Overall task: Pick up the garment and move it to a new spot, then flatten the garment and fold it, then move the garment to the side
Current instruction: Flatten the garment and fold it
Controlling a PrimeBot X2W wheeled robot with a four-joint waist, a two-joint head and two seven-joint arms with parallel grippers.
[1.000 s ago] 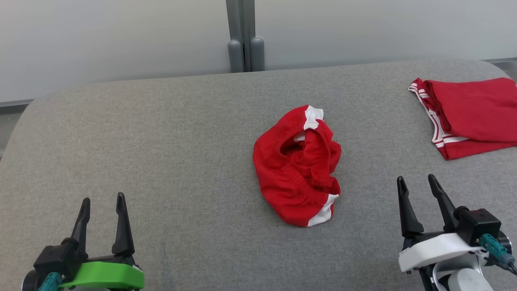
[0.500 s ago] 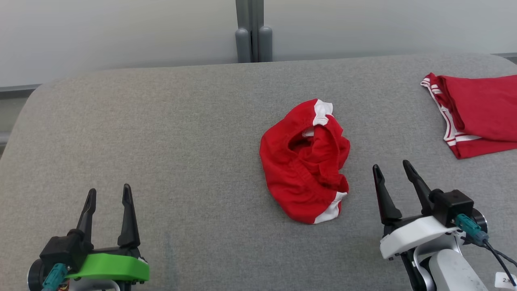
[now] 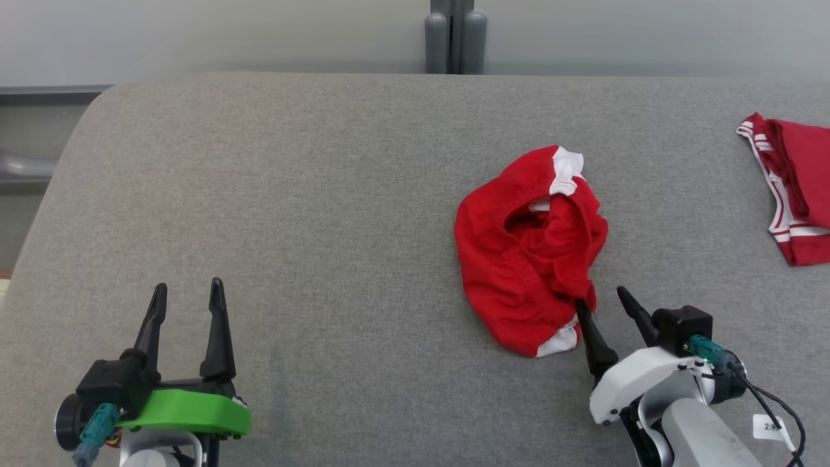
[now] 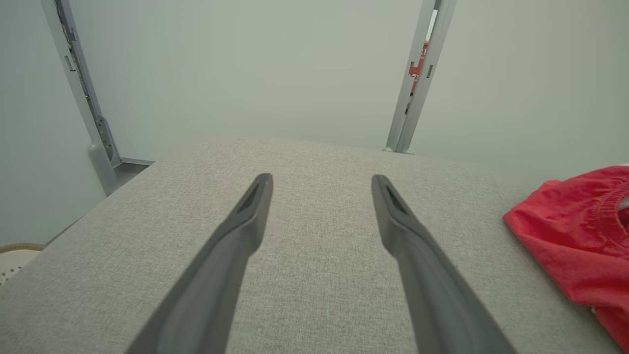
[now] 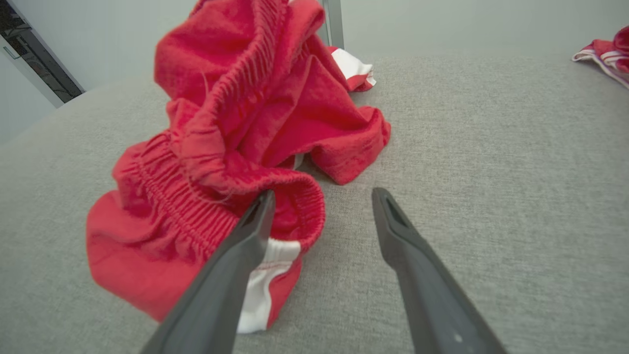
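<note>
The crumpled red garment (image 3: 528, 259) lay right of centre on the grey padded surface (image 3: 311, 194), clear of its far edge, with a broad bare stretch to its left. The right gripper (image 3: 600, 297) stood at the garment's near hem, fingers spread and empty, one fingertip at the waistband. The left gripper (image 3: 188, 284), also spread and empty, hovered over the bare front left, and a folded red piece (image 3: 794, 188) lay at the right edge.
</note>
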